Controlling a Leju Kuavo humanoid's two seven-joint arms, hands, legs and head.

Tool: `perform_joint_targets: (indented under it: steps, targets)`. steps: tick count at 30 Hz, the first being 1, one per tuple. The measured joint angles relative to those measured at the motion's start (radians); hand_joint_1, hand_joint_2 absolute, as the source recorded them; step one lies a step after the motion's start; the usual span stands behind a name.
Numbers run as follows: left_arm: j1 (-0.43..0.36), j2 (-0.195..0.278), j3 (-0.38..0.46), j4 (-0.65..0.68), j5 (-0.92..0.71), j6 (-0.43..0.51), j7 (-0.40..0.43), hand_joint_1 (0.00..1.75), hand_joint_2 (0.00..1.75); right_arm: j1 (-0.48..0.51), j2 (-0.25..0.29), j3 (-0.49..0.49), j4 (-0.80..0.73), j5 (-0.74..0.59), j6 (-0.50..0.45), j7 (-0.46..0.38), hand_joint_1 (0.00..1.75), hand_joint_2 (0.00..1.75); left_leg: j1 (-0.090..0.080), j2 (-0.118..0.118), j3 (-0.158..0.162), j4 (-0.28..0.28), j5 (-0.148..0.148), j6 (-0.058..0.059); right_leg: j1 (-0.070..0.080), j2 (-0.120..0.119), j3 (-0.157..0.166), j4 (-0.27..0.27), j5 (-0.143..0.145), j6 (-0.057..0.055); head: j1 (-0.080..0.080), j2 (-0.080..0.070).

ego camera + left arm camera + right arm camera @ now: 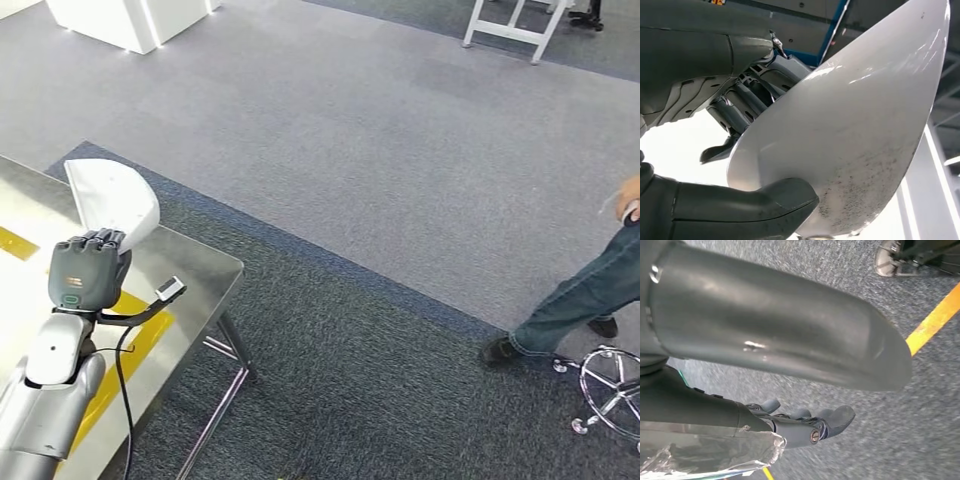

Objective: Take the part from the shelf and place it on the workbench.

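From up top, the left hand is gripping the white part and holding it out over the workbench, a shiny steel table with yellow stripes at the near left. The part is sticking out past the fingers toward the far side, its broad curved end flaring away from the hand, so the long axis is running roughly from near to far. It's looking like it's above the bench surface and not resting on it yet, though I can't say for sure from that angle. Over on the right a person's leg is stretching in beside a chair base, well apart from the bench.

The left wrist camera is showing the fingers wrapping one side of the part and the thumb pressing the other, so it's a proper clamp across the narrow end.

The right wrist camera is showing the right hand hanging over the grey carpet, fingers loosely extended, holding nothing.

My guess: setting it down is all on the left arm, lowering straight onto the steel below.
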Motion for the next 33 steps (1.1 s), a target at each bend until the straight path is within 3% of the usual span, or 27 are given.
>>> perform_joint_targets:
  steps: [2, 4, 5, 7, 9, 11, 12, 14, 15, 17, 18, 20, 22, 24, 26, 27, 28, 29, 31, 33]
  targets:
    - [-0.01, 0.005, -0.011, 0.012, 0.0, -0.035, 0.015, 1.75, 1.75, -0.003, 0.0, -0.007, 0.001, 0.005, -0.001, 0.0, 0.0, 0.0, 0.004, -0.024, -0.006, 0.001, 0.003, -0.009, -0.001, 0.038, 0.041, -0.083, 0.023, -0.007, 0.0, 0.0]
    - [-0.015, 0.011, -0.02, 0.025, 0.0, -0.067, 0.025, 1.75, 1.75, -0.006, 0.0, -0.015, 0.002, 0.009, -0.003, 0.0, 0.0, 0.0, 0.009, -0.047, -0.012, -0.002, 0.009, -0.024, 0.0, 0.032, 0.052, -0.097, 0.021, -0.009, 0.001, 0.0]
    - [-0.015, 0.015, -0.023, 0.03, 0.0, -0.078, 0.028, 1.75, 1.75, -0.009, 0.0, -0.018, 0.002, 0.011, -0.004, 0.0, 0.0, 0.0, 0.01, -0.044, -0.014, -0.001, 0.008, -0.03, -0.001, 0.02, 0.055, -0.102, 0.024, -0.012, 0.0, 0.0]
    - [-0.02, 0.021, -0.027, 0.039, 0.0, -0.096, 0.033, 1.75, 1.75, -0.013, 0.0, -0.024, 0.003, 0.014, -0.006, 0.0, 0.0, 0.0, 0.007, 0.003, -0.034, 0.039, -0.02, -0.038, -0.003, -0.005, 0.062, -0.115, 0.031, -0.019, -0.005, 0.0]
    - [-0.029, 0.024, -0.031, 0.045, 0.0, -0.113, 0.037, 1.75, 1.75, -0.014, 0.0, -0.028, 0.005, 0.016, -0.007, 0.0, 0.0, 0.0, 0.007, 0.058, -0.087, 0.151, -0.081, -0.046, -0.002, -0.034, 0.066, -0.12, 0.03, -0.024, -0.011, 0.0]
    - [-0.029, 0.024, -0.035, 0.051, 0.0, -0.125, 0.039, 1.75, 1.75, -0.014, 0.0, -0.033, 0.006, 0.017, -0.007, 0.0, 0.0, 0.0, 0.011, 0.072, -0.137, 0.255, -0.115, -0.054, -0.001, -0.065, 0.067, -0.119, 0.027, -0.026, -0.011, 0.0]
    - [-0.028, 0.024, -0.036, 0.054, 0.0, -0.131, 0.04, 1.75, 1.75, -0.014, 0.0, -0.036, 0.007, 0.018, -0.008, 0.0, 0.0, 0.0, 0.014, 0.075, -0.14, 0.262, -0.106, -0.057, -0.001, -0.08, 0.068, -0.118, 0.024, -0.025, -0.012, 0.0]
    - [-0.027, 0.026, -0.038, 0.057, 0.0, -0.144, 0.042, 1.75, 1.75, -0.017, 0.0, -0.04, 0.01, 0.021, -0.008, 0.0, 0.0, 0.0, 0.016, 0.094, -0.09, 0.17, -0.045, -0.06, -0.001, -0.106, 0.072, -0.114, 0.017, -0.021, -0.011, 0.0]
    - [-0.028, 0.027, -0.038, 0.058, 0.0, -0.152, 0.043, 1.75, 1.75, -0.019, 0.0, -0.042, 0.011, 0.023, -0.009, -0.001, 0.0, 0.0, 0.013, 0.122, -0.053, 0.104, -0.019, -0.06, 0.001, -0.118, 0.075, -0.112, 0.012, -0.016, -0.012, 0.0]
    - [-0.032, 0.029, -0.04, 0.058, 0.0, -0.17, 0.046, 1.75, 1.75, -0.023, 0.0, -0.046, 0.014, 0.027, -0.01, -0.002, 0.0, 0.0, 0.006, 0.16, -0.007, 0.016, 0.002, -0.049, 0.008, -0.139, 0.08, -0.107, 0.002, -0.006, -0.012, 0.0]
    - [-0.034, 0.03, -0.041, 0.058, 0.0, -0.177, 0.048, 1.75, 1.75, -0.026, 0.0, -0.048, 0.015, 0.028, -0.01, -0.003, 0.0, 0.0, 0.002, 0.165, -0.004, 0.005, -0.002, -0.042, 0.011, -0.15, 0.082, -0.105, -0.002, -0.001, -0.012, 0.0]
    - [-0.034, 0.034, -0.043, 0.061, 0.0, -0.189, 0.05, 1.75, 1.75, -0.031, 0.0, -0.051, 0.017, 0.03, -0.012, -0.005, 0.0, 0.0, 0.002, 0.14, -0.007, 0.002, -0.001, -0.027, 0.01, -0.168, 0.084, -0.104, -0.009, 0.008, -0.011, 0.0]
    - [-0.035, 0.038, -0.045, 0.063, 0.0, -0.196, 0.055, 1.75, 1.75, -0.035, 0.0, -0.052, 0.021, 0.032, -0.015, -0.007, 0.0, 0.0, 0.006, 0.116, -0.006, -0.001, 0.002, -0.015, 0.004, -0.129, 0.068, -0.066, -0.038, 0.019, -0.008, 0.0]
    - [-0.039, 0.04, -0.05, 0.064, 0.0, -0.197, 0.061, 1.75, 1.75, -0.037, 0.0, -0.054, 0.026, 0.033, -0.018, -0.009, 0.0, 0.0, 0.008, 0.093, -0.007, -0.002, 0.003, -0.005, 0.0, -0.069, 0.01, 0.055, -0.098, 0.025, -0.004, 0.0]
    - [-0.039, 0.04, -0.056, 0.067, 0.0, -0.198, 0.064, 1.75, 1.75, -0.036, 0.0, -0.058, 0.03, 0.034, -0.021, -0.009, 0.0, 0.0, 0.007, 0.066, -0.007, -0.001, 0.003, -0.001, -0.001, -0.051, -0.06, 0.184, -0.142, 0.027, -0.002, 0.0]
    - [-0.039, 0.04, -0.059, 0.069, -0.001, -0.198, 0.065, 1.75, 1.75, -0.036, 0.0, -0.06, 0.032, 0.034, -0.022, -0.009, 0.0, 0.0, 0.007, 0.052, -0.007, -0.001, 0.003, -0.001, -0.001, -0.048, -0.078, 0.204, -0.137, 0.026, -0.001, 0.0]
    - [-0.038, 0.042, -0.062, 0.071, 0.0, -0.198, 0.067, 1.75, 1.75, -0.037, 0.0, -0.063, 0.035, 0.034, -0.024, -0.01, 0.0, 0.0, 0.007, 0.037, -0.006, -0.001, 0.003, -0.001, -0.001, -0.045, -0.075, 0.182, -0.109, 0.023, -0.001, 0.0]
    - [-0.039, 0.044, -0.065, 0.073, 0.0, -0.197, 0.069, 1.75, 1.75, -0.038, -0.001, -0.065, 0.037, 0.035, -0.026, -0.011, 0.0, 0.0, 0.007, 0.023, -0.005, 0.0, 0.003, -0.002, -0.001, -0.037, -0.054, 0.124, -0.067, 0.02, -0.001, 0.0]
    - [-0.044, 0.047, -0.073, 0.077, 0.0, -0.196, 0.072, 1.75, 1.75, -0.04, -0.003, -0.069, 0.044, 0.036, -0.031, -0.013, 0.0, 0.0, 0.007, -0.005, -0.006, 0.001, 0.003, -0.006, -0.005, 0.009, 0.005, -0.018, 0.002, 0.008, -0.002, 0.0]
    - [-0.051, 0.05, -0.081, 0.084, 0.0, -0.196, 0.068, 1.75, 1.75, -0.044, -0.005, -0.073, 0.051, 0.037, -0.036, -0.015, 0.0, 0.0, 0.01, -0.028, -0.013, 0.002, 0.006, -0.018, -0.007, 0.04, 0.037, -0.084, 0.018, 0.002, -0.002, 0.0]
